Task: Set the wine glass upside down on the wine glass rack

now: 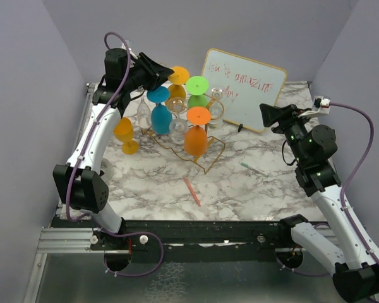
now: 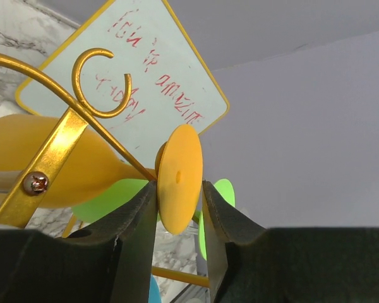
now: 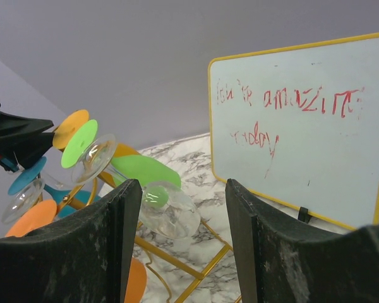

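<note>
Marble desk point(image 1: 240, 189) with a framed whiteboard point(image 1: 246, 88) at the rear and a gold wine glass rack point(image 1: 208, 154) at centre, hung with inverted coloured and clear glasses. The right end effector point(image 3: 183, 189) hovers well apart from the rack, its fingers spread and empty. The left end effector point(image 2: 179, 189) reaches the rack's top and parts its fingers around the disc foot of the yellow wine glass point(image 2: 177, 180). This glass lies against the upper rail beside a curled loop, bowl away from the fingers. A second amber glass point(image 1: 125, 134) stands upright on the desk, left of the rack.

Judged handling: the glass is light, rigid, smooth and brittle. The foot rim or stem gives the safest hold, whereas the thin bowl may slip or crack.

Only the left wrist view resolves the parted fingers around the foot. Only the top view shows the standing glass and the rack's full load.
</note>
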Tool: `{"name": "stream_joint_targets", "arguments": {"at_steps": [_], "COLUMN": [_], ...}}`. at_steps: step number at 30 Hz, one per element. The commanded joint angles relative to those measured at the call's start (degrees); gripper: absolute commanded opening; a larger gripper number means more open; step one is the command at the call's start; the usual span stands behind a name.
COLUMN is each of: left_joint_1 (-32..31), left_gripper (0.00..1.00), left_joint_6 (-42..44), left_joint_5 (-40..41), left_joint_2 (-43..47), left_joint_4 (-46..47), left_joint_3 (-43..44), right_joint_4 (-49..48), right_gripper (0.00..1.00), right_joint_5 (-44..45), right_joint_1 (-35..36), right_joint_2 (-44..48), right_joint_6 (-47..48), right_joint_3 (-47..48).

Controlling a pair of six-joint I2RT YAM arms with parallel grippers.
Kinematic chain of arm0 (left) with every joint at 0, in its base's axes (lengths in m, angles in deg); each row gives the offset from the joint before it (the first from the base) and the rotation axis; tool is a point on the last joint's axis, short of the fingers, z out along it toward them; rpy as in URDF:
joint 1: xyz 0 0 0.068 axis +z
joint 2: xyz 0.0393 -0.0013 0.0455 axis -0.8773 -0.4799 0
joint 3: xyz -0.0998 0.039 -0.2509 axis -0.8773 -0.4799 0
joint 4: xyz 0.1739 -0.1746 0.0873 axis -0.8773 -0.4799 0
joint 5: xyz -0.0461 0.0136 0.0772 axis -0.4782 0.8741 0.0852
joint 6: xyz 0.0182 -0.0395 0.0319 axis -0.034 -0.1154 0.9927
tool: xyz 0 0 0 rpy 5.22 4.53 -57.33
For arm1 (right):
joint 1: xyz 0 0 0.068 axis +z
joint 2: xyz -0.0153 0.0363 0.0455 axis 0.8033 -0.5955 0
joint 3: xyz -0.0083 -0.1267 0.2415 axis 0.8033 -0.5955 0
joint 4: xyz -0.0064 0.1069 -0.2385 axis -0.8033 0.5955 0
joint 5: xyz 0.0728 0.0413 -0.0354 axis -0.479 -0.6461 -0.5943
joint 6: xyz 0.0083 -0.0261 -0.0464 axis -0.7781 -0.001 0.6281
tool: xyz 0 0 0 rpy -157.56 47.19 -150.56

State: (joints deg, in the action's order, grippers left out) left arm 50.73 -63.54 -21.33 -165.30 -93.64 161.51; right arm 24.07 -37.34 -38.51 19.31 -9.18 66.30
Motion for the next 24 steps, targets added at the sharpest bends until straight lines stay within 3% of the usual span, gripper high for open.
{"name": "stream_joint_targets", "arguments": {"at_steps": [1,11,18,20,24], "left_joint_1": [0.77,4.53,9.82,11.85,12.25], "left_gripper": [0.36,0.45,0.49,0.5,0.54], "left_joint_6": [3.11,8.49,16.88,21.12,28.32], "left_joint_5": [0.2,-4.49,-6.75,-4.73,7.32], "left_joint_2": [2.51,6.6,11.74,13.62,18.75], "left_joint_4": [-3.34,-8.28,-12.96,-17.01,-22.35], "left_joint_3": [2.73,3.21,1.84,1.71,-1.18], "right_joint_4": [0.45,2.82,3.51,4.15,4.89], "right_gripper": [0.61,0.62,0.62,0.63,0.63], "right_joint_5": [1.75,2.34,3.56,3.88,3.19], "right_joint_1": [0.09,0.11,0.09,0.09,0.09], "right_joint_2": [0.52,1.15,1.48,1.42,0.42], "right_joint_6": [1.0,1.89,0.69,0.64,0.36], "right_joint_3": [-0.79,0.07,-0.1,0.19,1.04]}}
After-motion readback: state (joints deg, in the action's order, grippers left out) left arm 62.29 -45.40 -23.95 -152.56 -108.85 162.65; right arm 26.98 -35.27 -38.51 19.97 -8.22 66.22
